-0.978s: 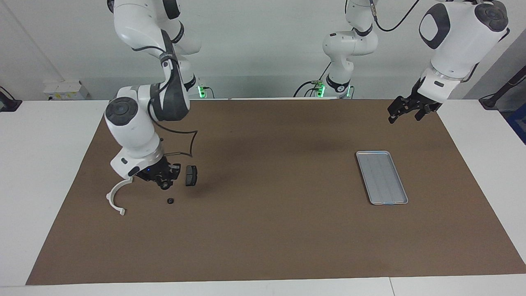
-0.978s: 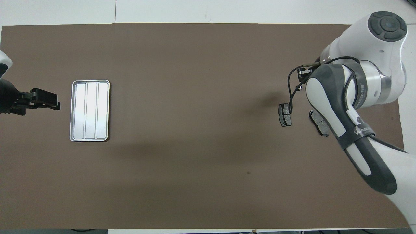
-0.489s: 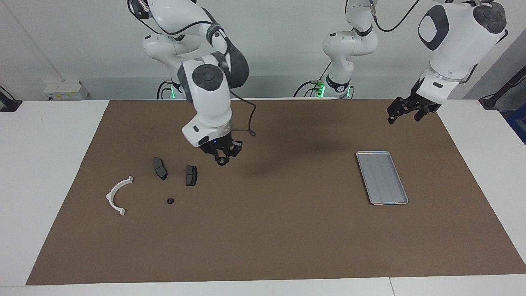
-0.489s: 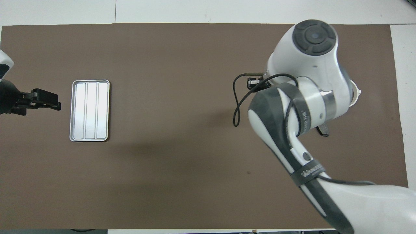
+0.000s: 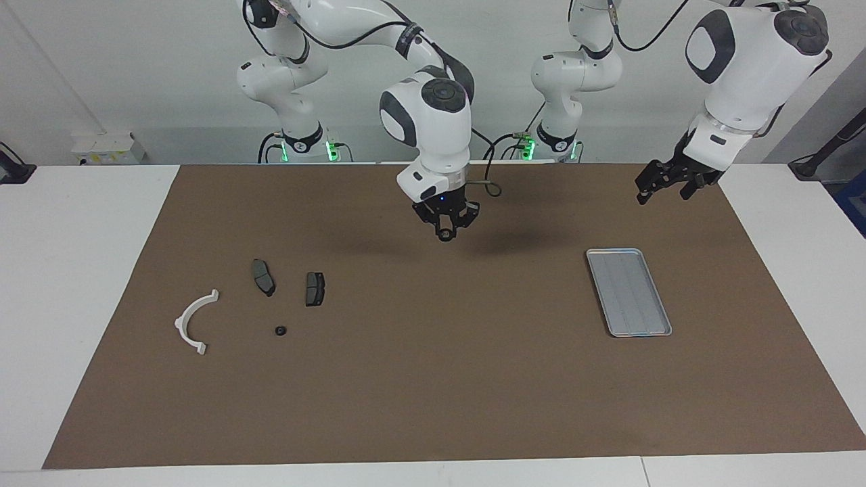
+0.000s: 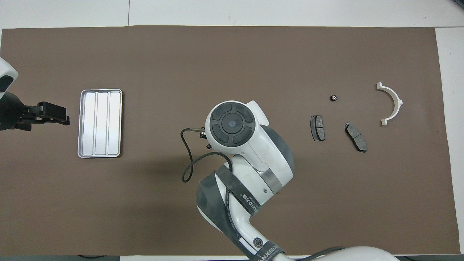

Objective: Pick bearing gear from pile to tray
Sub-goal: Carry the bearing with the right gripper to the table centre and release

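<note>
Transport of the bearing gear [image 5: 444, 236] is being carried out: within the last second the right gripper [image 5: 444, 232] is seen being lifted away from the pile at the right arm's end of the table and swung toward the middle of the brown mat [image 5: 433, 379]. The small dark round piece is being pinched between its fingertips, which are pressed in on it. This is being taken to mean that the pick is done and that the carry is roughly half covered, with the release not yet made. The gear is being held in the air over bare mat, between the pile and the tray [image 5: 629, 291], which is lying empty toward the left arm's end. Left on the mat are a white arc [image 5: 180, 323], two brake pads [image 5: 263, 276] [image 5: 314, 289] and one small black piece [image 5: 279, 331] lying farther from the robots than the pads. The right arm is being held bent at the elbow, its wrist pointing straight down, so that in the overhead view the gripper is being hidden under the wrist housing. The left gripper [image 5: 659, 184] is being kept waiting with its fingers spread, raised over the mat's end near the tray.
</note>
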### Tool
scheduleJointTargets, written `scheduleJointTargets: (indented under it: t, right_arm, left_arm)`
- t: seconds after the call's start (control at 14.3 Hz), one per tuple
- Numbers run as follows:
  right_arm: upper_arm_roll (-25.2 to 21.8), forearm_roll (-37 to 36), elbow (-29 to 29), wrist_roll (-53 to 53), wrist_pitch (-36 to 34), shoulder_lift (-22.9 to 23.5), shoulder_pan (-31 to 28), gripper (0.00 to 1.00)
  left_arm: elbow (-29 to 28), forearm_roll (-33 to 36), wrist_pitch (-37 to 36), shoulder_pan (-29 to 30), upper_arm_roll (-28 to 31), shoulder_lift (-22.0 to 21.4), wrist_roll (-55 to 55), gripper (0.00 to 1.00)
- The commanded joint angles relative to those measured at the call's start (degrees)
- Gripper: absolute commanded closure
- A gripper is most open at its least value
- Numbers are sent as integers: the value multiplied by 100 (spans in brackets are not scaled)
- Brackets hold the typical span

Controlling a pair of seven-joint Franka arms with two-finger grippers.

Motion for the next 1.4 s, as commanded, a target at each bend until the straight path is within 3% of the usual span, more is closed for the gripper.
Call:
scheduleJointTargets:
  t: [0.0, 0.49, 1.33]
  right_arm:
    - [-16, 78, -454, -3, 595, 2, -18, 100]
    - [-16, 78, -596, -223, 1141, 494, -62, 100]
    - [-16, 78, -991, -627, 1511, 670, -141, 100]
  left_arm:
    - [-313, -41, 233, 20, -18, -221, -69, 0]
    - [-514, -41, 435, 11, -27, -300, -112, 0]
    - [-734, -41, 664, -209, -45, -318, -368, 0]
